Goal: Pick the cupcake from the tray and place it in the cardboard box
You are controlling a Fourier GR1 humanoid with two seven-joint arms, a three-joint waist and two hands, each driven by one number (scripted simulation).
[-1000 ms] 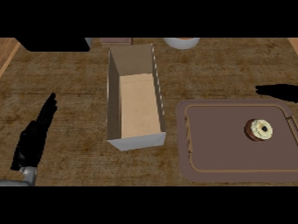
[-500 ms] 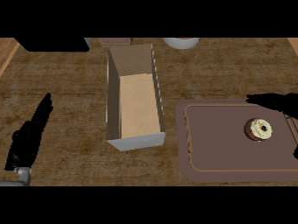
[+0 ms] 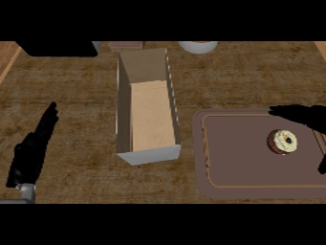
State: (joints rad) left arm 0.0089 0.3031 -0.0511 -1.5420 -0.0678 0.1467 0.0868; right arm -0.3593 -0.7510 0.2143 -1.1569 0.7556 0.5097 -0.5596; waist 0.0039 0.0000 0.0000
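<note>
The right hand is hovering spread around the cupcake, fingers above, thumb below right, while the cardboard box is lying well left.

The left hand is matte black and slender, its long thin fingers tapering to points, joined at the near end to a rounded grey wrist. The right hand is the same featureless black, showing long, tapering fingers.
</note>
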